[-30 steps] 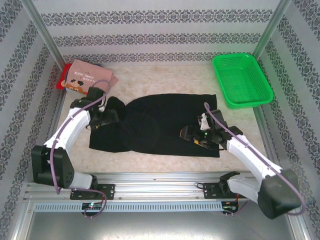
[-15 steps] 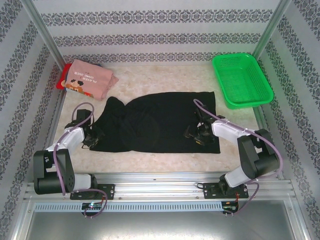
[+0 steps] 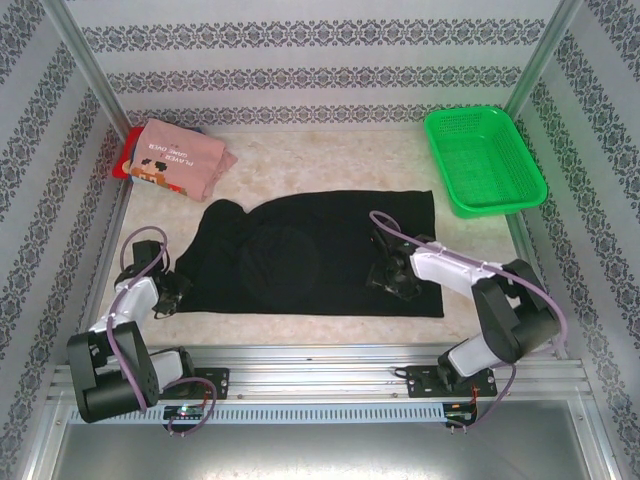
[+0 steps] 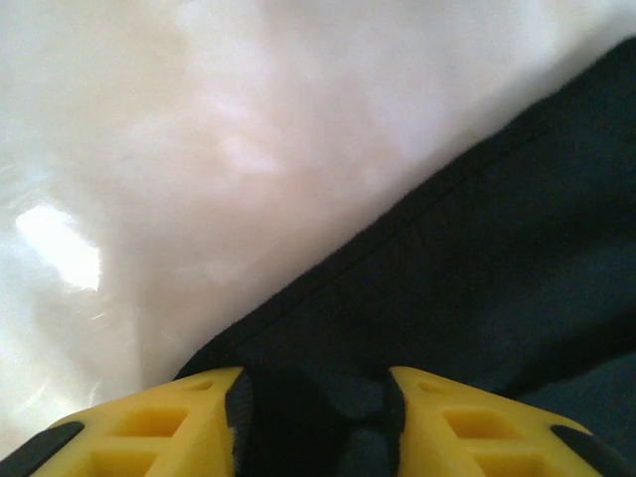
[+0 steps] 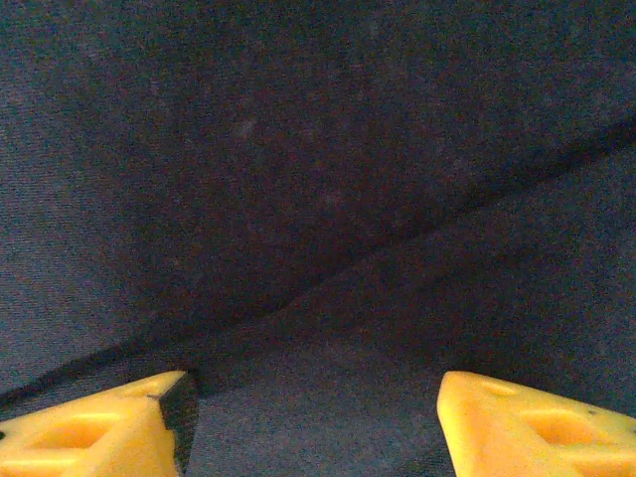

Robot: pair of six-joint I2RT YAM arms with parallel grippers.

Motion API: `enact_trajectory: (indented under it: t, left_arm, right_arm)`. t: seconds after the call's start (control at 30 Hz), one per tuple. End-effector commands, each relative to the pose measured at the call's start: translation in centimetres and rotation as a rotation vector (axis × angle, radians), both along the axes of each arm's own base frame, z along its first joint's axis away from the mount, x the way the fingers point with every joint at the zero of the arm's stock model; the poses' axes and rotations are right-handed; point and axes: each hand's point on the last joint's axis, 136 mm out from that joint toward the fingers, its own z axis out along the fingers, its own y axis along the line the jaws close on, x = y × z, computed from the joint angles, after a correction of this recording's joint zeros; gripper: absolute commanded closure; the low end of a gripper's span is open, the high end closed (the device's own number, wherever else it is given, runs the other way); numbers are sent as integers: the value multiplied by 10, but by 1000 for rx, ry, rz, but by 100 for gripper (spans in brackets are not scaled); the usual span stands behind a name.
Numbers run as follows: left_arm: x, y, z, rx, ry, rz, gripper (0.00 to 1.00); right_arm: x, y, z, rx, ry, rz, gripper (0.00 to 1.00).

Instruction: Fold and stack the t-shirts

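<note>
The left arm has drawn back toward the near edge since a second ago, and the black shirt [image 3: 300, 255] has shifted slightly that way too and now lies flatter across the middle of the table [image 3: 330, 150].

At 10 o'clock the folded pink shirt [image 3: 180, 158] sits on the red shirt [image 3: 124, 160], well apart from the work.

At 8 o'clock the left tool [image 3: 176, 291] is at the black shirt's near-left corner. Its wrist view shows the fingers set narrow with a bunch of hem between them. They have not closed on it yet, so a pull now could let the corner slip free.

At about 5 o'clock the right tool [image 3: 385, 275] rests on the shirt's right part. Its fingers stand wide over a creased layer, and I cannot tell whether it is gripping. If it catches only the top layer, the fold may come out skewed, and an uneven pull between the two arms would twist the cloth.

At 2 o'clock sits the green basket [image 3: 470, 112].
</note>
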Motion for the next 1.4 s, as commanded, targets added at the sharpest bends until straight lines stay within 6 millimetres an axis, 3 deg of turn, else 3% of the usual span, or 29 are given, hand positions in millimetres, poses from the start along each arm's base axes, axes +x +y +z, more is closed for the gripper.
enact_trajectory:
  t: [0.0,0.23,0.43,0.5,0.63,0.8,0.9,0.97,1.07,1.13,1.27,1.37]
  left_arm:
    - [-43,2,-14,13,137,34,56]
    - [-54,-6,-15,-30,161,79,54]
    - [-27,-11,17,-79,61,71,40]
    - [-5,-12,39,-97,-10,61,35]
    - [38,-4,104,-30,-141,-10,25]
    - [96,-1,180,31,-350,-130,13]
    - [139,-8,222,104,-477,-269,5]
    - [168,-24,236,131,-520,-401,1]
    - [204,-54,243,98,-544,-597,0]
    - [218,-69,236,106,-490,-712,0]
    - [233,-97,200,63,-367,-903,1]
    - [240,-94,162,38,-217,-942,7]
  right_arm:
    - [-45,-33,-8,-117,112,-53,33]
    - [-66,-36,-8,-120,106,-61,32]
    - [-49,-27,19,-70,5,-28,25]
    - [-40,-25,34,-54,-41,-10,22]
    - [-22,-19,71,-2,-125,14,15]
    - [2,-30,114,64,-197,30,13]
    - [19,-43,135,96,-241,26,13]
    - [32,-47,146,124,-277,36,13]
    - [49,-40,156,171,-303,72,13]
    - [56,-30,158,201,-297,104,12]
    - [71,-5,163,236,-311,190,11]
    - [76,11,158,246,-295,218,11]
